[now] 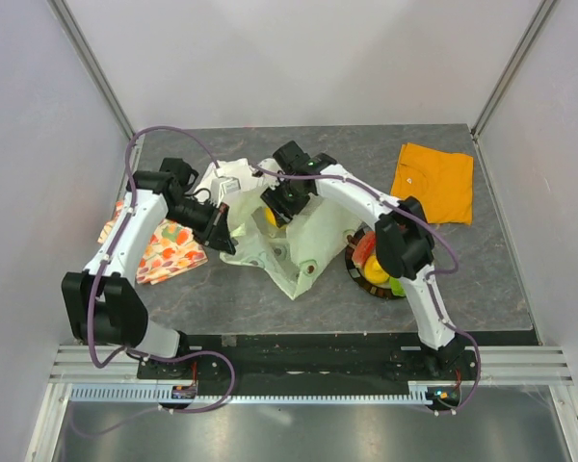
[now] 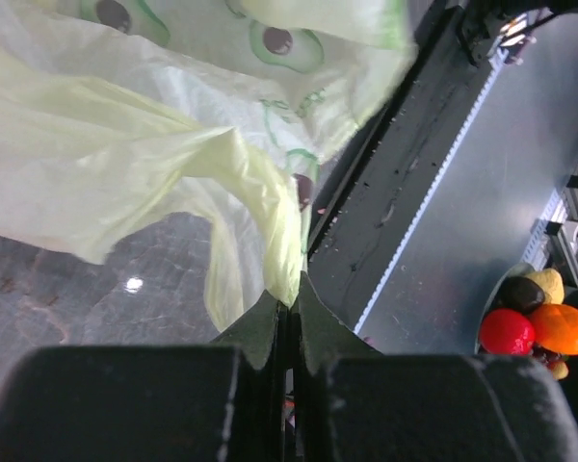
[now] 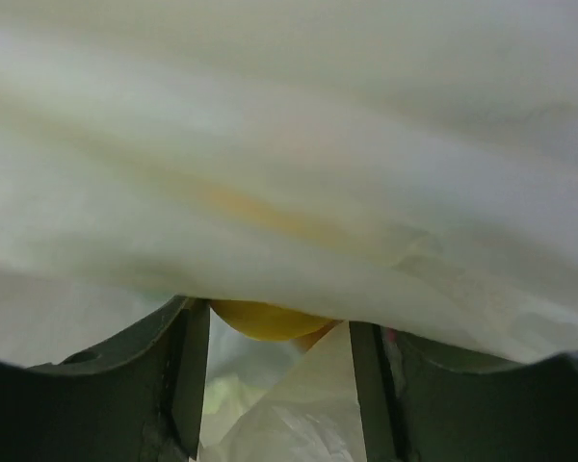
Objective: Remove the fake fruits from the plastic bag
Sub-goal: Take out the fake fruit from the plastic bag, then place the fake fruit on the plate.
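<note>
The pale green plastic bag (image 1: 291, 252) lies crumpled at the table's middle. My left gripper (image 1: 223, 234) is shut on a fold of the bag's edge; the left wrist view shows the jaws pinching the film (image 2: 287, 279). My right gripper (image 1: 281, 208) reaches into the bag's mouth and is closed on a yellow fruit. The yellow fruit (image 3: 266, 319) sits between its fingers, half covered by bag film (image 3: 299, 183); it also shows in the top view (image 1: 271, 218). Other fruits (image 1: 374, 268) lie in a dark basket, partly hidden by the right arm.
The fruit-printed cloth (image 1: 166, 252) lies under the left arm. An orange cloth (image 1: 433, 181) lies at the back right. The left wrist view shows red, orange and yellow fruits (image 2: 537, 325) in the basket, and the table's front rail (image 2: 405, 183).
</note>
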Motion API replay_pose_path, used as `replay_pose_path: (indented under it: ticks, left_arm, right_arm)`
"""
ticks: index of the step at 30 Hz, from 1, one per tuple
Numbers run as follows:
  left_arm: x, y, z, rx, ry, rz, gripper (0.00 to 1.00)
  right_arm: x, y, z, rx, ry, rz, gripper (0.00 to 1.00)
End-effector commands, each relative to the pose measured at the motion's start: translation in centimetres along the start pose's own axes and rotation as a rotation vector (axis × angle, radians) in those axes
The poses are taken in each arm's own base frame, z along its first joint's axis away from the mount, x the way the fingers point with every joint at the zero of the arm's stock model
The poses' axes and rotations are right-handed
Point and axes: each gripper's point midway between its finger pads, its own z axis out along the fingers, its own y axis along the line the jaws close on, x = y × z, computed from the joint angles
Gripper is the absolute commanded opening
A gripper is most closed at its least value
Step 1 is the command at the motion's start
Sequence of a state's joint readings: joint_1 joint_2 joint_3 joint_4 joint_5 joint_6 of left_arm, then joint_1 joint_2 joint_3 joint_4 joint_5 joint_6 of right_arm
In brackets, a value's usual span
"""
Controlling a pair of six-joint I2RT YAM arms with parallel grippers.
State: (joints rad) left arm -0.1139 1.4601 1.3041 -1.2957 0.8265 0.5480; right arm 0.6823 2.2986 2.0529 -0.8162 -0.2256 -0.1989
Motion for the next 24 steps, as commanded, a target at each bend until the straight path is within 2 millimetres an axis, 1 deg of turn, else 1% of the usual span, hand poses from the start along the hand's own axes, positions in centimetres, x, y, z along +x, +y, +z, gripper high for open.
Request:
replay_pose_path:
  ticks: [1, 2, 3, 5, 6, 8, 9, 11, 12, 14, 15, 16, 17, 18, 19, 20, 21, 22, 23, 24]
  left_arm:
    - [-3.6, 1.9, -0.6, -0.086, -0.072, 0.028, 0.02]
    - [-4.3, 2.6, -0.7, -0.111, -0.086, 0.036, 0.02]
    - [-4.6, 2.7, -0.7, -0.113, -0.093, 0.027, 0.02]
    - [-5.5, 3.4, -0.6, -0.127, -0.105, 0.028, 0.02]
    - [-5.8, 3.4, -0.7, -0.129, -0.110, 0.032, 0.01]
    - [-6.1, 3.7, -0.5, -0.116, -0.116, 0.022, 0.01]
    - [-6.3, 3.7, -0.4, -0.111, -0.118, 0.020, 0.01]
    - [-6.6, 3.8, -0.2, -0.104, -0.124, 0.012, 0.02]
    - [-6.8, 3.8, -0.3, -0.106, -0.127, 0.013, 0.02]
    - [-7.0, 4.0, -0.3, -0.109, -0.127, 0.011, 0.02]
    - [-7.1, 4.1, -0.4, -0.116, -0.127, 0.010, 0.02]
    - [-7.1, 4.2, -0.4, -0.121, -0.128, 0.010, 0.02]
    - [-7.2, 4.2, -0.4, -0.125, -0.127, 0.009, 0.02]
    - [-7.3, 4.3, -0.5, -0.135, -0.129, 0.011, 0.02]
    - [-7.2, 4.4, -0.6, -0.138, -0.127, 0.008, 0.02]
    - [-7.2, 4.4, -0.6, -0.140, -0.126, 0.008, 0.02]
    - [-7.1, 4.3, -0.6, -0.140, -0.127, 0.008, 0.02]
    - [-6.9, 4.3, -0.5, -0.139, -0.124, 0.004, 0.01]
    - [-6.8, 4.3, -0.5, -0.138, -0.122, 0.004, 0.02]
    - [-6.5, 4.3, -0.3, -0.138, -0.115, -0.003, 0.02]
  right_arm:
    - [0.3, 3.8, -8.5, -0.102, -0.017, -0.087, 0.38]
    - [0.9, 4.6, -8.9, -0.143, -0.009, -0.096, 0.39]
    - [2.1, 5.2, -9.8, -0.169, 0.021, -0.118, 0.39]
    - [2.6, 5.9, -10.9, -0.190, 0.011, -0.138, 0.38]
    - [2.5, 6.3, -12.3, -0.200, -0.014, -0.162, 0.38]
    - [1.7, 7.4, -14.2, -0.247, -0.073, -0.176, 0.38]
    - [0.9, 7.8, -16.1, -0.248, -0.124, -0.193, 0.38]
    - [0.1, 7.9, -18.5, -0.229, -0.180, -0.210, 0.38]
    - [-0.1, 7.3, -20.5, -0.197, -0.222, -0.208, 0.38]
    - [0.5, 6.1, -22.4, -0.149, -0.241, -0.179, 0.38]
    - [1.5, 4.2, -24.0, -0.094, -0.254, -0.138, 0.38]
    - [2.4, 3.0, -24.6, -0.068, -0.253, -0.120, 0.39]
    - [4.9, 1.2, -24.7, -0.046, -0.203, -0.072, 0.38]
    - [6.6, 0.0, -25.6, 0.013, -0.179, -0.062, 0.38]
    - [8.2, -1.0, -25.8, 0.041, -0.147, -0.041, 0.38]
    - [11.7, -2.8, -25.5, 0.062, -0.083, 0.012, 0.38]
    - [13.1, -3.2, -26.3, 0.087, -0.083, 0.023, 0.38]
    - [14.7, -3.9, -26.5, 0.109, -0.062, 0.035, 0.38]
    - [17.5, -4.5, -25.9, 0.115, -0.012, 0.061, 0.38]
    - [18.5, -4.5, -26.4, 0.132, -0.012, 0.058, 0.38]
